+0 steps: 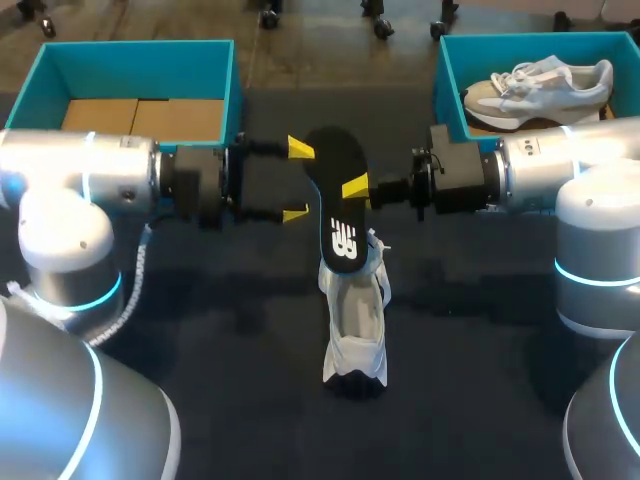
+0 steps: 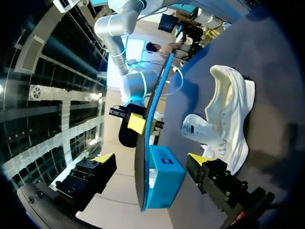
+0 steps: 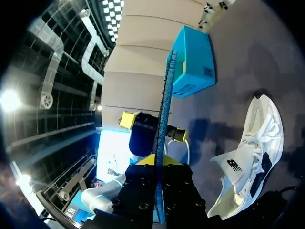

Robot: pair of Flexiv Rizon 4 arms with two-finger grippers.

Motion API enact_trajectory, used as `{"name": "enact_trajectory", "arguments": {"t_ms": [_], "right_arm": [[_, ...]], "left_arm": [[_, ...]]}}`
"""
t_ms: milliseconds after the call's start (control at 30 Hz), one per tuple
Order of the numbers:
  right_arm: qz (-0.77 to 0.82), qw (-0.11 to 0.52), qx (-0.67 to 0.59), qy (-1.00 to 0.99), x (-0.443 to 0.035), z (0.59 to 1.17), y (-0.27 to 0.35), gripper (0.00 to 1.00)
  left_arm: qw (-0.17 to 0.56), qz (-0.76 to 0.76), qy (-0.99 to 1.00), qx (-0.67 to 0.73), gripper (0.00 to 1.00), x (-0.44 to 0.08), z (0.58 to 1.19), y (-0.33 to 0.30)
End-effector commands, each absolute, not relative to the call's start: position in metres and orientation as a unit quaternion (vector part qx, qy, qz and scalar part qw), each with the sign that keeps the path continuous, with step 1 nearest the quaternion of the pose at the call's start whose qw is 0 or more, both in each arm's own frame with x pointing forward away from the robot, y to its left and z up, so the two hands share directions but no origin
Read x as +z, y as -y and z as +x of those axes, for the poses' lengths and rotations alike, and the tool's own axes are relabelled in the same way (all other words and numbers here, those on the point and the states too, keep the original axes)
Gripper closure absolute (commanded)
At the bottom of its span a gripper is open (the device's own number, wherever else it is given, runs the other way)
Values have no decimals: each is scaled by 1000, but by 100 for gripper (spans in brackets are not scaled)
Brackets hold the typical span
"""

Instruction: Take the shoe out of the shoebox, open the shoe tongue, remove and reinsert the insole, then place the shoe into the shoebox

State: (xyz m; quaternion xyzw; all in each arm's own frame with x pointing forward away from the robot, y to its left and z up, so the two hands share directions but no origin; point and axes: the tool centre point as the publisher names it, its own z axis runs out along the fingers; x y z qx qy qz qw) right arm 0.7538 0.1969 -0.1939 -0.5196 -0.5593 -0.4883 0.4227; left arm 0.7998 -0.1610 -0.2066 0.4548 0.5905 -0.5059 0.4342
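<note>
Stretched level from opposite sides over the middle of the table (image 1: 200, 330), the right gripper (image 1: 356, 187) pinches the black insole (image 1: 338, 195), seemingly by its edge, above the white shoe (image 1: 356, 320), while the left gripper (image 1: 298, 181) stands wide open, holding nothing, just beside the insole.

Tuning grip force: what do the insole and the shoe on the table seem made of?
Insole: likely foam, thin and flat, with a matte black top and a blue, pebbled-looking underside. Shoe: probably white fabric or synthetic, since the upper looks soft and creased.
</note>
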Motion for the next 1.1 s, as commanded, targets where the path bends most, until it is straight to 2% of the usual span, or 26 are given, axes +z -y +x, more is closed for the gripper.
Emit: {"name": "enact_trajectory", "arguments": {"t_ms": [33, 567, 700, 833, 1000, 1100], "right_arm": [[-521, 422, -486, 560, -193, 753, -198, 100], [-521, 422, -486, 560, -193, 753, -198, 100], [-521, 422, -486, 560, -193, 753, -198, 100], [-521, 422, -486, 560, -193, 753, -198, 100], [-521, 422, -486, 560, -193, 753, -198, 100], [-521, 422, -486, 560, -193, 753, -198, 100]], "left_arm": [[481, 423, -580, -504, 10, -207, 792, 171], [519, 424, -587, -454, 48, -197, 809, 201], [517, 423, -589, -454, 53, -198, 813, 202], [516, 424, -590, -452, 53, -199, 814, 202], [516, 422, -591, -453, 63, -198, 816, 200], [517, 423, -592, -451, 63, -197, 818, 200]]}}
